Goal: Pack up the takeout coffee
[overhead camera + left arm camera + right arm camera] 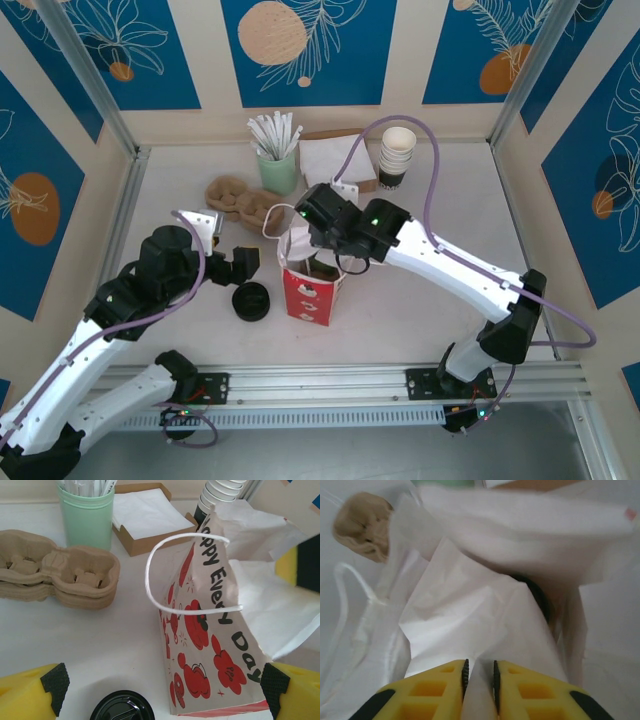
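Paper sits pinched between the nearly closed jaws of the right gripper (480,672), a white fold at the mouth of the red bag (210,645). Deep inside we see a dark curved rim, apparently the takeout coffee (539,597). The left gripper (165,682) hangs wide open beside the bag, holding nothing, a loose black lid (122,707) on the table (100,640) between its fingers.
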You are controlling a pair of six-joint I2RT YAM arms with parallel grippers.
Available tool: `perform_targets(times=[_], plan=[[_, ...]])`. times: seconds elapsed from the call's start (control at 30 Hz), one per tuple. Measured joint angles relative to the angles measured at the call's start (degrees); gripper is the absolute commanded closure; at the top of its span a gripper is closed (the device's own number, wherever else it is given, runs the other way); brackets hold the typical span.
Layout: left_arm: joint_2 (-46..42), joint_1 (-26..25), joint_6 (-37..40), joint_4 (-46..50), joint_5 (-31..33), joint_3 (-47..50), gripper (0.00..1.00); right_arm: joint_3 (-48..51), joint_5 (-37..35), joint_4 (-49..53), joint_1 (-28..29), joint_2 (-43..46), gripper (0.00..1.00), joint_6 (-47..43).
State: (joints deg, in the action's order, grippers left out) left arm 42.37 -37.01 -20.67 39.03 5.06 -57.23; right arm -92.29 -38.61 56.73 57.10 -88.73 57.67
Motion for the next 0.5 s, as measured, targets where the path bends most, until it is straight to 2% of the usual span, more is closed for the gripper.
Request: perform_targets(times=[0.13,0.3,0.5], plan=[[0.0,0.0,-0.1,0.0,0.2,0.6,0.01,1.7,0.7,-0.2,0.0,-2.6,0.77,0.9],[0.0,0.0,-0.3,0.0,0.2,0.7,0.01,1.3,1.4,0.2,0.0,-5.1,0.64,1.0],[-0.5,0.0,-0.3,0.4,0.2,0.7,0.01,-2.6,1.2,1.3,0.0,-4.8,0.55,0.2]])
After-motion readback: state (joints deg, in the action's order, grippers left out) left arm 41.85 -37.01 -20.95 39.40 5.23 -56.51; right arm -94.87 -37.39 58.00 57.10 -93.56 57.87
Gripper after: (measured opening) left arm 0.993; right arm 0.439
